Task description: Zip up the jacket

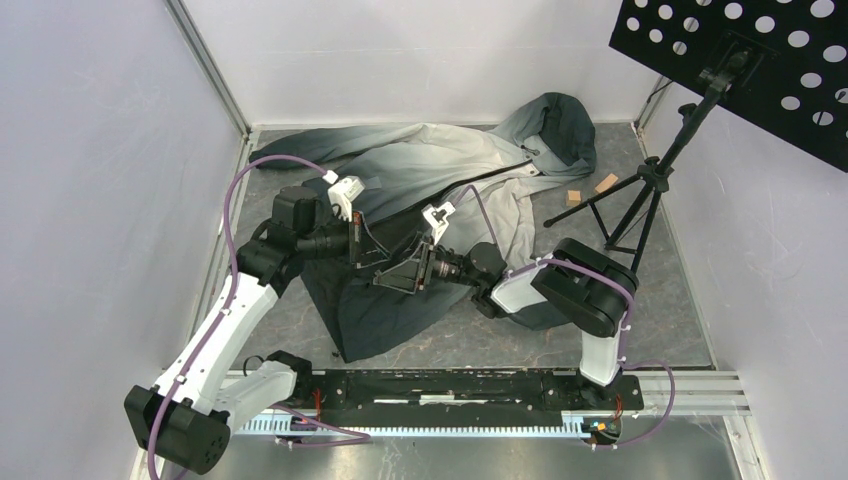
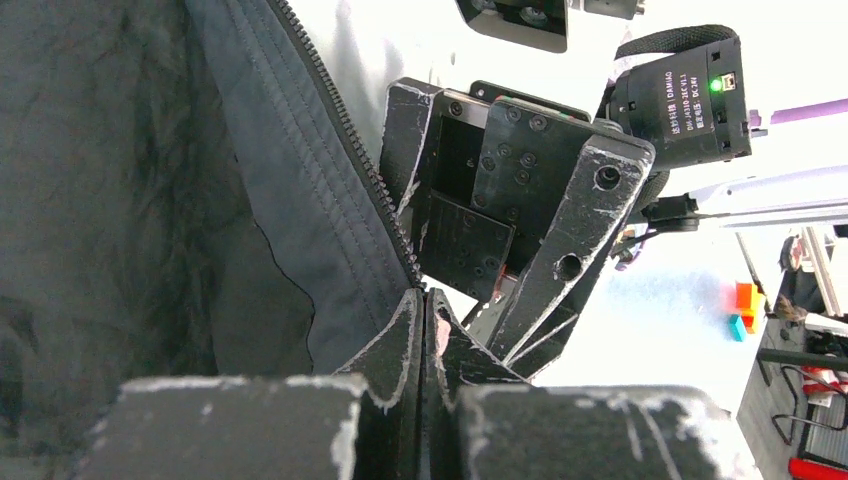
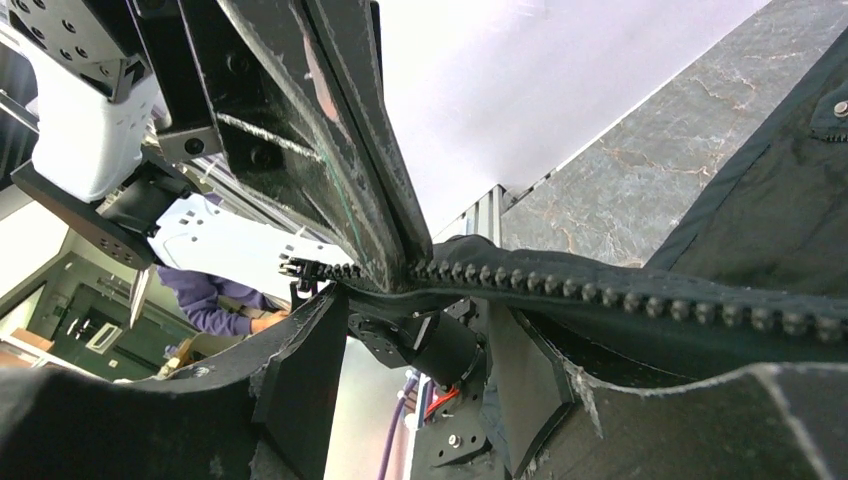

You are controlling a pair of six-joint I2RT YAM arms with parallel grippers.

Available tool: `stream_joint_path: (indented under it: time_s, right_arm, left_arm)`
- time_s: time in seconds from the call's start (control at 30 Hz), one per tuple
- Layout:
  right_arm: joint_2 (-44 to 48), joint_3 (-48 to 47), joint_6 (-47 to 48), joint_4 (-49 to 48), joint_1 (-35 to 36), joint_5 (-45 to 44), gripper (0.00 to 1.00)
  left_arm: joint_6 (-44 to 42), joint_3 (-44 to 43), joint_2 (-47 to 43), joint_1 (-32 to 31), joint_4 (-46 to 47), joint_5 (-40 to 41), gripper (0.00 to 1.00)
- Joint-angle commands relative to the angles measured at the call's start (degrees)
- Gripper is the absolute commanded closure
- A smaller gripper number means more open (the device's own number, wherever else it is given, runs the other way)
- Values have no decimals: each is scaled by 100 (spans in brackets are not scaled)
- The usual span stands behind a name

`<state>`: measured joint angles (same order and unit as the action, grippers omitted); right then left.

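The jacket [image 1: 440, 165] lies spread on the table [image 1: 660, 290], the hood [image 1: 560, 120] at the far right and the dark lower part towards the arm bases. Both grippers meet over this dark lower part, near the middle of the table, and the left one holds a piece of the front edge lifted from the surface.

In the left wrist view I see only one row of zipper teeth [image 2: 350, 150] along this edge, with no second row joined to it, so here the zip is open. The left gripper [image 2: 424, 305] is fully closed and pinches the edge just at the end of this row. The right gripper [image 3: 420, 315] has its jaws apart. The toothed edge passes across the gap between them, and I cannot see them pressing on it. Near the left fingertips, in the right wrist view, the row ends in a small dark piece. Whether this is the pin or the slider, I cannot tell.

I judge that we are at the very first step, which is preparing the bottom end of the zip. Nothing is closed yet at this place. The next move needs the right gripper to close on something definite, probably the opposite edge with its end part. Then the two ends must be brought in one line very exactly, because the fabric is soft and the edge can easily twist.
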<state>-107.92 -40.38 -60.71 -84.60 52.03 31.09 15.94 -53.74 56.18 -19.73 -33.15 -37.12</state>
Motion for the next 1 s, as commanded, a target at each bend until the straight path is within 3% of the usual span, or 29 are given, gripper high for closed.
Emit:
stream_joint_path:
  time_s: [0.0,0.3,0.67,0.8,0.97]
  right_arm:
    - [-10,-243,-143,-1974,11,-249,41]
    - [-165,-129,-524,-2735,18,-636,34]
    - [127,248,-434,-2761,70,-1102,29]
    - [175,286,-463,-2764,66,-1246,31]
    - [209,197,-528,-2760,71,-1197,40]
  left_arm:
    - [-103,-236,-115,-11,196,-296,98]
    - [112,-216,-165,-11,350,-188,98]
    - [571,-15,-113,-5,667,-13,98]
    - [752,109,-152,3,905,-81,98]
    - [782,166,-160,3,973,-130,98]
